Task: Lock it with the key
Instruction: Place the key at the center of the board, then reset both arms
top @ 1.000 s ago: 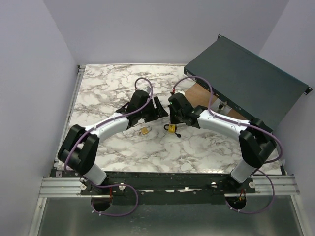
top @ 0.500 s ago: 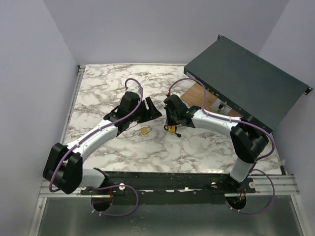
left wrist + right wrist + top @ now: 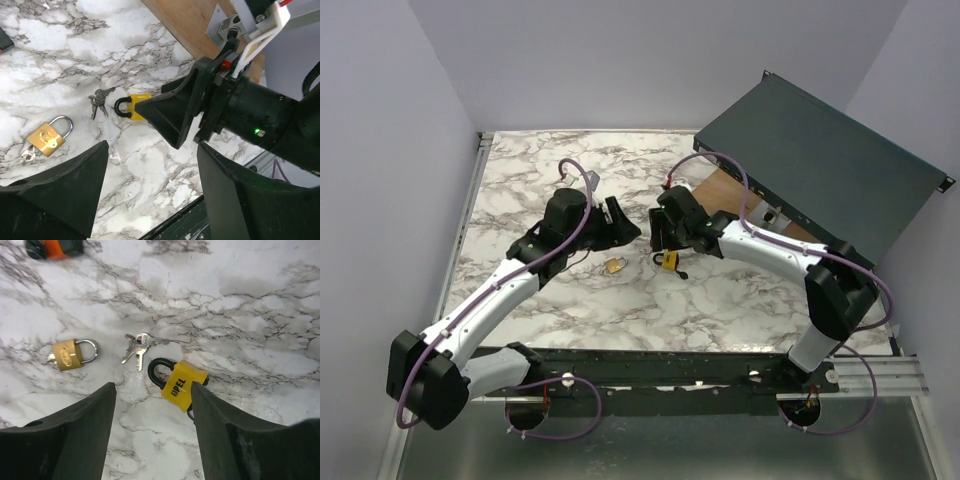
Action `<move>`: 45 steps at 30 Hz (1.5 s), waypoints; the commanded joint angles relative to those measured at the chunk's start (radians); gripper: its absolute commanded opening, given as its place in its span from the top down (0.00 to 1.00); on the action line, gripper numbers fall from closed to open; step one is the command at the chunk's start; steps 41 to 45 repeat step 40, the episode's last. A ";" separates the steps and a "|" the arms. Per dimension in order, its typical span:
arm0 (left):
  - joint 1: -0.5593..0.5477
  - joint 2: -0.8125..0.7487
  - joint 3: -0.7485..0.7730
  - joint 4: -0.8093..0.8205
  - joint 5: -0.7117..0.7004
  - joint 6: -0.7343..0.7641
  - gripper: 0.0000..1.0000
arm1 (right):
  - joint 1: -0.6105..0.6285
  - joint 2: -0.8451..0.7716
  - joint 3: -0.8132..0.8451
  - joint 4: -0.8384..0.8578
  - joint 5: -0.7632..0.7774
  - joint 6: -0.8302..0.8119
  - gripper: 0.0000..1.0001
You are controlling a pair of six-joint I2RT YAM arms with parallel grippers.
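Note:
A yellow padlock (image 3: 184,384) with a black shackle lies on the marble table (image 3: 570,300), also visible in the top view (image 3: 667,261) and the left wrist view (image 3: 136,106). A dark part sticks out of its base, mostly hidden behind my right finger. A loose bunch of keys (image 3: 138,347) lies just beyond its shackle. My right gripper (image 3: 152,387) hovers open right over this padlock, holding nothing. My left gripper (image 3: 152,150) is open and empty, a little to the left (image 3: 625,222), facing the right one. A brass padlock (image 3: 70,354) lies further left (image 3: 615,265).
A dark rack case (image 3: 820,165) leans tilted at the back right, over a wooden board (image 3: 715,195). An orange and black object (image 3: 52,247) lies further back on the table. Walls close in left and right; a metal rail (image 3: 640,365) runs along the near edge.
My right gripper has opened over the yellow padlock, which still rests on the table. The left arm has stretched out and its gripper has drifted up and to the left.

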 commanded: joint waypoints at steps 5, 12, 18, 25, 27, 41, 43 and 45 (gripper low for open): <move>0.005 -0.148 0.152 -0.199 -0.052 0.143 0.19 | 0.004 -0.203 0.079 -0.028 -0.010 -0.005 0.19; 0.005 -0.230 0.300 -0.374 -0.095 0.225 0.01 | 0.004 -0.341 0.120 -0.010 -0.035 -0.017 0.00; 0.003 -0.266 0.363 -0.474 -0.218 0.239 0.02 | 0.004 -0.432 0.119 0.012 -0.043 -0.002 0.00; 0.004 -0.287 0.350 -0.493 -0.214 0.236 0.02 | 0.004 -0.479 0.093 0.030 -0.036 0.010 0.00; 0.003 -0.295 0.339 -0.488 -0.218 0.238 0.02 | 0.005 -0.477 0.092 0.034 -0.039 0.013 0.00; 0.003 -0.319 0.317 -0.477 -0.220 0.233 0.02 | 0.004 -0.472 0.088 0.040 -0.053 0.007 0.00; 0.003 -0.319 0.317 -0.477 -0.220 0.233 0.02 | 0.004 -0.472 0.088 0.040 -0.053 0.007 0.00; 0.003 -0.319 0.317 -0.477 -0.220 0.233 0.02 | 0.004 -0.472 0.088 0.040 -0.053 0.007 0.00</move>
